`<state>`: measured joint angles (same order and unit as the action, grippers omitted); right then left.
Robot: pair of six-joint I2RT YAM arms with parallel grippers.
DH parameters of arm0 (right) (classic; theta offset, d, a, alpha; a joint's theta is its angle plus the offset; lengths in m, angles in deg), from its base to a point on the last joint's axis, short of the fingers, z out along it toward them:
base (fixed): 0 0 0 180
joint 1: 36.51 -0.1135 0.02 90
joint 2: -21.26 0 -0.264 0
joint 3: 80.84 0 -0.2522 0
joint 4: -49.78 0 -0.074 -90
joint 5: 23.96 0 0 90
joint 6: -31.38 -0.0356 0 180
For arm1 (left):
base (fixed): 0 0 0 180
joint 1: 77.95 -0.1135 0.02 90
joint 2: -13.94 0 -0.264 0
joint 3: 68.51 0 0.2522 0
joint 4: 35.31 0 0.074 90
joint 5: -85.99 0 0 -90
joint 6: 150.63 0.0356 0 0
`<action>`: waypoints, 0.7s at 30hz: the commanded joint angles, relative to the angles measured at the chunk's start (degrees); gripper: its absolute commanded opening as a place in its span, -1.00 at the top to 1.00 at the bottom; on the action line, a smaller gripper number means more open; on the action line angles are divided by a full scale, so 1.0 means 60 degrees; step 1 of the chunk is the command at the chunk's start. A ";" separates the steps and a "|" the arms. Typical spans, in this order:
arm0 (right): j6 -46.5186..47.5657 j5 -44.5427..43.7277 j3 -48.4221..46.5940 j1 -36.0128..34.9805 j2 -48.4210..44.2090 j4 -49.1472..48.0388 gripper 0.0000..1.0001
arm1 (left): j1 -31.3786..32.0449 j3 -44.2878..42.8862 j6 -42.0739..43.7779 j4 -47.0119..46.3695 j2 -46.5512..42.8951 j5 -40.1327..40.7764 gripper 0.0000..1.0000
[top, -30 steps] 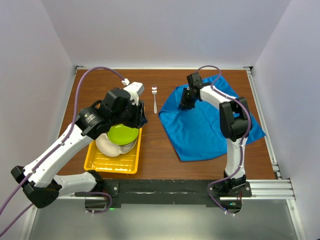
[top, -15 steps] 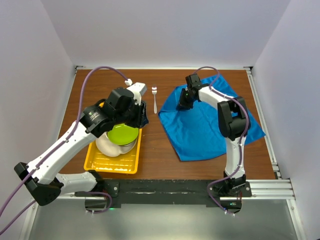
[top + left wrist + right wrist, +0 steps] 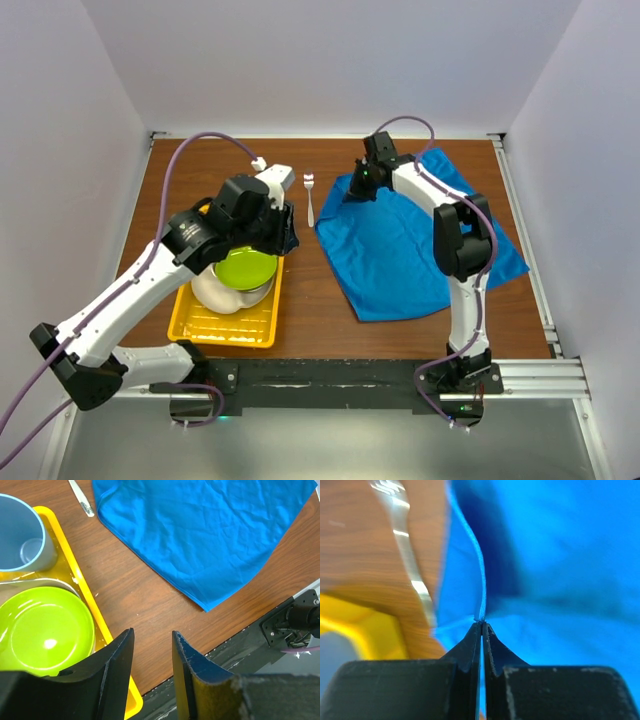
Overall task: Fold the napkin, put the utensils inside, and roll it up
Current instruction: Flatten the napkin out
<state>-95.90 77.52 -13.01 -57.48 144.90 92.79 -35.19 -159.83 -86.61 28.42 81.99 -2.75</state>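
The napkin (image 3: 400, 250) is matt cloth, the fork (image 3: 310, 206) shiny metal, the tray (image 3: 226, 326) glossy plastic, the table (image 3: 300, 292) wood-grained.

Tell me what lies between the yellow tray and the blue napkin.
Only the fork, lying beside the napkin near the yellow tray; the rest of that strip is bare table. Top and left wrist views both show it.

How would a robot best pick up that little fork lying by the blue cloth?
Probably grip the fork mid-handle, from straight above, squeezing across its width: it lies flat on the table, slim, handle toward the near edge.
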 commanded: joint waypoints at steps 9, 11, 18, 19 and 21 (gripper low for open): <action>0.0088 -0.0080 -0.3772 0.0110 0.0711 0.1582 -0.43 | -0.0052 -0.0243 0.0227 -0.0858 0.0626 -0.0810 0.18; 0.0309 -0.0404 -0.2514 0.0562 0.0110 0.1760 -0.43 | -0.0052 -0.0112 0.0257 -0.0975 0.0568 -0.0839 0.18; 0.0909 -0.2586 0.0404 0.1664 -0.1547 0.2360 -0.39 | -0.0052 0.0285 0.0433 -0.1561 0.0567 -0.0985 0.18; 0.1142 -0.3125 0.0478 0.1708 -0.1563 0.2418 -0.38 | -0.0037 0.0328 0.0448 -0.1605 0.0582 -0.1073 0.18; 0.1363 -0.3509 0.0596 0.1810 -0.1490 0.2405 -0.36 | -0.0052 0.0358 0.0433 -0.1722 0.0684 -0.1205 0.18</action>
<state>-92.27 65.79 -11.22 -46.62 137.33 105.14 -35.19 -158.24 -85.40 22.06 86.03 -7.60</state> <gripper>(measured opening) 0.688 0.410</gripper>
